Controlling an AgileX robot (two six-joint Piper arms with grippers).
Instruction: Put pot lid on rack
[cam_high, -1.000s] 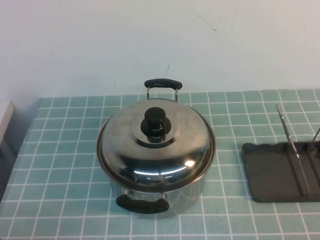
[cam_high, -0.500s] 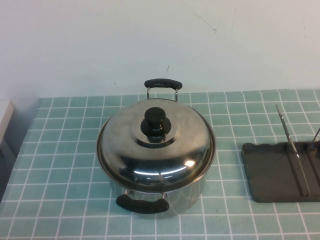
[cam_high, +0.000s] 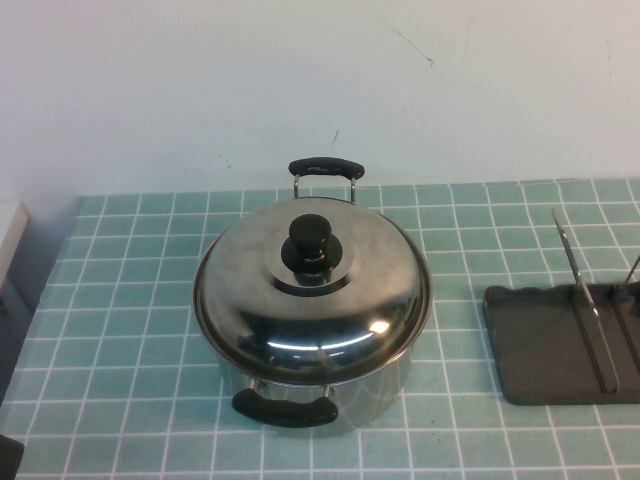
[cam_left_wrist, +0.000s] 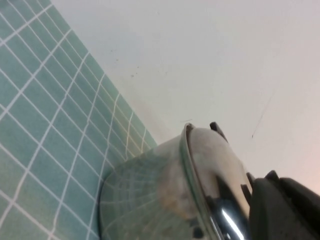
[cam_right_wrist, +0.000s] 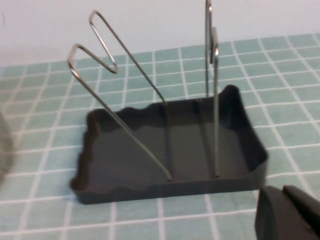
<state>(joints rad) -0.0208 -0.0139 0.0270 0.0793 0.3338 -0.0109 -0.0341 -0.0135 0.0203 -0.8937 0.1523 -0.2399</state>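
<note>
High view: the pot lid (cam_high: 312, 290) sits on the pot (cam_high: 330, 395) at centre; the rack (cam_high: 560, 345) lies empty at right. I should pinch the knob (cam_high: 309, 243) squarely, then lift straight.

Left wrist view: my left gripper (cam_left_wrist: 287, 210) is beside the pot; spread unreadable.

Right wrist view: my right gripper (cam_right_wrist: 287, 215) is near the rack's wire dividers (cam_right_wrist: 150, 100); spread unreadable.

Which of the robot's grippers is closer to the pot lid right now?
Left. The left gripper hangs beside the pot, close to the pot lid. The right gripper is over by the rack, away from the lid.
</note>
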